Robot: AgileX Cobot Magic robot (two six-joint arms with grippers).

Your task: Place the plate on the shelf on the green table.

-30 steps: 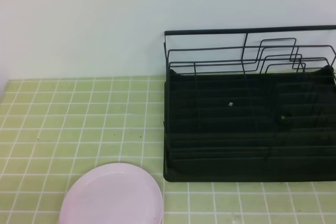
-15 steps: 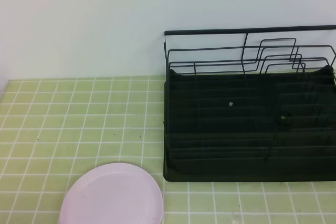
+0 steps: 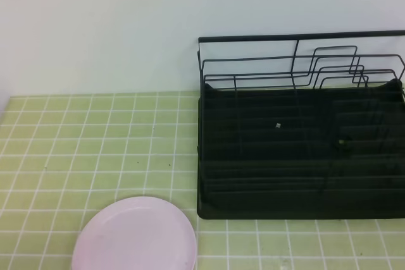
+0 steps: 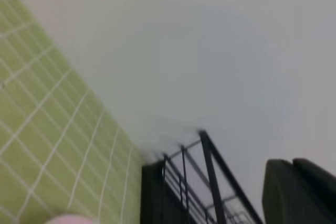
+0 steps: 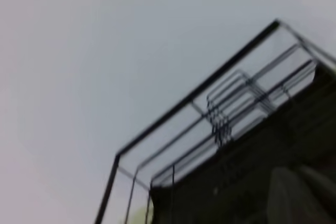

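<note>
Currently the plate (image 3: 134, 235) lies flat beside the shelf (image 3: 297, 156), no tool touching.

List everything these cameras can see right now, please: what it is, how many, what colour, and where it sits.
plate: one, pale pink, flat on the tiles at the front, left of the rack, cut off by the bottom edge of the high view.
shelf: one, black wire dish rack with a solid tray base, right half of the table against the wall; no dishes in it.
green table: one, light green tiles with white grout.
wall: one, plain white, behind the table.
left tool: one dark part at the lower right of the left wrist view; shut.
right tool: one blurred part at the lower right of the right wrist view; shut.
</note>
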